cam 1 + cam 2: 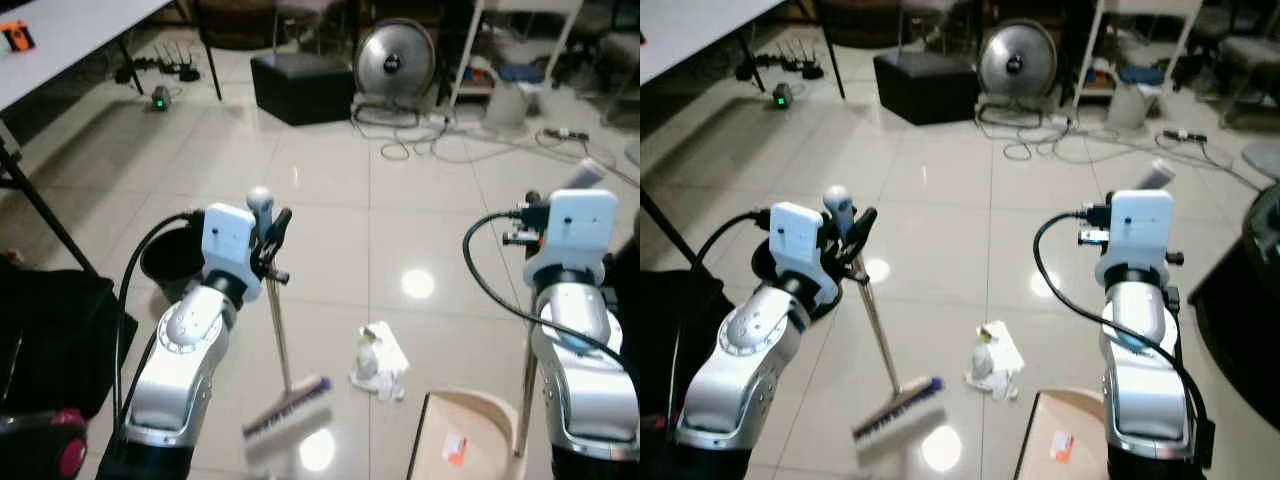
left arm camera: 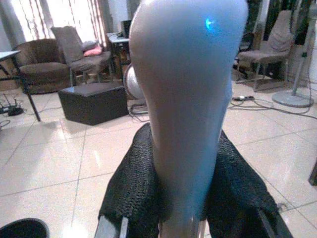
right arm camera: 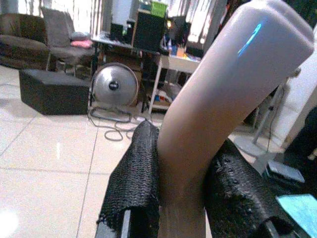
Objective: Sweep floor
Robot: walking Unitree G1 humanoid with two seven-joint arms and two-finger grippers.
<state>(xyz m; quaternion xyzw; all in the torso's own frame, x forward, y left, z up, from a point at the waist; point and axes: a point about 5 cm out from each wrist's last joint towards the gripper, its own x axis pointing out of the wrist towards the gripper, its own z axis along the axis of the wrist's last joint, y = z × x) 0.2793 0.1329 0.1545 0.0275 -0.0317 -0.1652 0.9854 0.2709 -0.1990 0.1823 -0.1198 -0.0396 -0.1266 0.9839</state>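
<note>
Two silver arms rise from the bottom edge, one each side. One broom (image 1: 283,395) stands at the left: its brush head rests on the floor (image 1: 330,190) and its thin pole leans up to a grey grip. One left gripper (image 1: 268,238) pinches that grip near its top; in the left wrist view both black fingers (image 2: 132,186) press against its sides. One black bin (image 1: 168,258) sits behind the left arm. One crumpled white wad (image 1: 380,362) lies on the tiles just right of the brush head, apart from it. One beige dustpan (image 1: 468,435) lies right of the wad with a small orange scrap (image 1: 454,449) in it, its upright handle reaching up to the right arm. One right gripper (image 3: 181,171) clamps the handle's grey grip between its two fingers. Glossy cream tiles cover the room; beyond stand one black ottoman (image 1: 300,85), one round fan (image 1: 394,60) with loose cables (image 1: 420,135), and a white table (image 1: 70,35) at far left.
</note>
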